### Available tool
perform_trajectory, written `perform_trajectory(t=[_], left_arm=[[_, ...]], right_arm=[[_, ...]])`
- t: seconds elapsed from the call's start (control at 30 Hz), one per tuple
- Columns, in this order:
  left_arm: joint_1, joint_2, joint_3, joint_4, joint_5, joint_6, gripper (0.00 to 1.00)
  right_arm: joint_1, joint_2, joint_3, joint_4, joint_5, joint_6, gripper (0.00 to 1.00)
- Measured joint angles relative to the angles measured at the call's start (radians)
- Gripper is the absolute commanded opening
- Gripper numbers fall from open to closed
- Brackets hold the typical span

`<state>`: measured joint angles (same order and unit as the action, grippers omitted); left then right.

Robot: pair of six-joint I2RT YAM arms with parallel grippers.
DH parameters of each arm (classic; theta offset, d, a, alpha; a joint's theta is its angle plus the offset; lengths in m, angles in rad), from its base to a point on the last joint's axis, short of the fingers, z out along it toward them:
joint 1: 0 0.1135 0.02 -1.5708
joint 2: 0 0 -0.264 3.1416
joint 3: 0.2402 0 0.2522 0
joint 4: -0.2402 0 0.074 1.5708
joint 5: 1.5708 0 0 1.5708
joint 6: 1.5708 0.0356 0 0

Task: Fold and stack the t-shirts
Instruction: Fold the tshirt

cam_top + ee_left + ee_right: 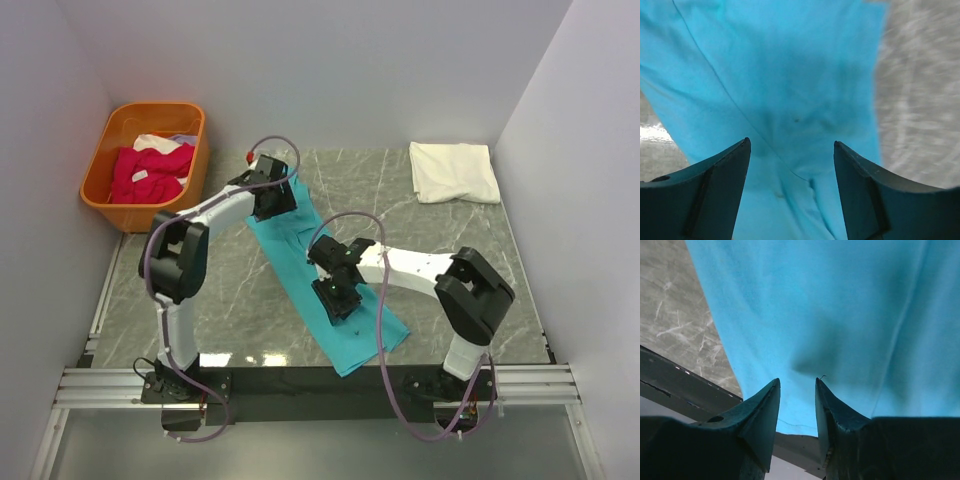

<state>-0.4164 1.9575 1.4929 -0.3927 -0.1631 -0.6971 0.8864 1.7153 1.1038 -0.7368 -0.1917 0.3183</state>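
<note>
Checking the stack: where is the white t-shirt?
In the top view, the white t-shirt lies at the far right corner of the table, apart from the teal t-shirt at centre.

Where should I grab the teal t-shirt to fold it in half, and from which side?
Pinch the teal t-shirt at its near short end, by the front edge of the table, coming straight down from above. It lies flat as a long diagonal strip, so probably only a top pinch at an end lifts it over.
</note>
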Motion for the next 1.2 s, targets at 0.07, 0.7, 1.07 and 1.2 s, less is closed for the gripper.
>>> perform_trajectory(t=[0.07, 0.7, 1.07, 1.2], left_arm=[[-0.001, 0.048, 0.002, -0.013, 0.0, 0.0, 0.73], [-0.007, 0.361, 0.381, -0.099, -0.008, 0.016, 0.77], [0.036, 0.453, 0.515, -0.006, 0.124, 0.083, 0.94], [0.04, 0.397, 0.422, 0.063, 0.156, 0.095, 0.97]], right_arm=[[0.01, 0.027, 0.011, -0.007, -0.008, -0.002, 0.41], [0.107, 0.33, 0.344, -0.102, -0.122, -0.029, 0.38], [0.117, 0.414, 0.493, -0.037, -0.137, -0.008, 0.44], [0.102, 0.278, 0.356, 0.0, -0.097, 0.027, 0.45]])
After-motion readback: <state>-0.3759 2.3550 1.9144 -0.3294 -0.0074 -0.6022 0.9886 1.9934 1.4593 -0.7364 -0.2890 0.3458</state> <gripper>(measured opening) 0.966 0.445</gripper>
